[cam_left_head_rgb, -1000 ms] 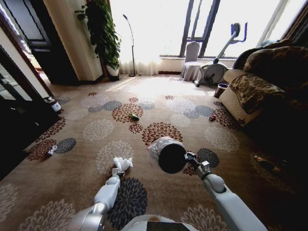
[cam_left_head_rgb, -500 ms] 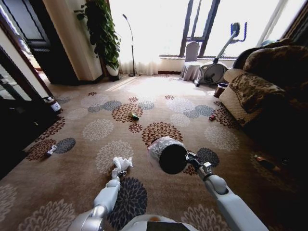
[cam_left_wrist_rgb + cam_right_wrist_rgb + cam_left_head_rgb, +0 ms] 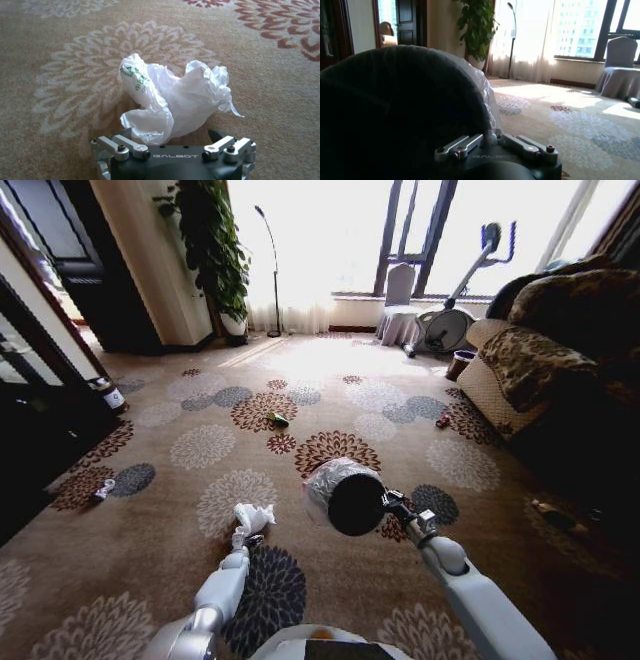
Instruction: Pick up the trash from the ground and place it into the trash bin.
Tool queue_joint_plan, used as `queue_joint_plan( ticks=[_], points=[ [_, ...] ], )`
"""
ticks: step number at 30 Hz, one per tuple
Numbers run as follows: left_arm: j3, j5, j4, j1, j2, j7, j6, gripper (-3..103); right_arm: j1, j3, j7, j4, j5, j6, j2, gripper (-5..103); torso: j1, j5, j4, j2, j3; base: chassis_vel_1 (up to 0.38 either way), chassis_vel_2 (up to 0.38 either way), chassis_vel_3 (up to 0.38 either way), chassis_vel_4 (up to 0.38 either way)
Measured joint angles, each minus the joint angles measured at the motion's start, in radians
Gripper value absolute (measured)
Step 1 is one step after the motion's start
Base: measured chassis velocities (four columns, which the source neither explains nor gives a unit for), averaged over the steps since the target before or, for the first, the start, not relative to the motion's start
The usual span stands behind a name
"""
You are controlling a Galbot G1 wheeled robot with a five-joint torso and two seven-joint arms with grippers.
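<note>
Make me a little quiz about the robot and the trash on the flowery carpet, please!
1. True or false: the left gripper is shut on the white paper wad.
2. What does the right gripper hold? A) the trash bin B) the plant C) the chair
3. What colour is the wrapper lying farther off on the carpet?

Key: 1 false. 2 A, by its rim. 3 green.
</note>
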Motion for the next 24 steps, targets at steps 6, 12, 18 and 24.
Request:
queue_joint_plan(
  ticks=[6,12,18,24],
  points=[
    [0.004,-0.002,-0.002,-0.016,0.003,0.000,-0.009,100,0.006,0.009,0.000,-0.005,-0.006,0.029,-0.003,0,-0.013,0.0000,0.0000,-0.030,-0.018,0.000,0.000,0.000,0.000],
    [0.006,-0.005,-0.003,-0.022,0.005,0.003,-0.010,100,-0.003,0.022,-0.003,0.010,-0.008,0.034,-0.013,0,-0.020,-0.0001,0.0000,-0.051,-0.031,0.000,0.000,0.000,0.000],
    [0.007,-0.007,-0.006,-0.018,0.011,0.008,-0.015,100,-0.024,0.042,-0.003,0.033,-0.007,0.020,-0.021,0,-0.030,-0.0001,-0.0001,-0.080,-0.050,0.000,0.000,0.000,0.000],
    [0.008,-0.009,-0.015,-0.012,0.012,0.012,-0.022,100,-0.032,0.045,-0.008,0.042,-0.007,0.020,-0.021,0,-0.039,-0.0001,0.0000,-0.106,-0.067,0.000,0.000,0.000,0.000]
  ],
)
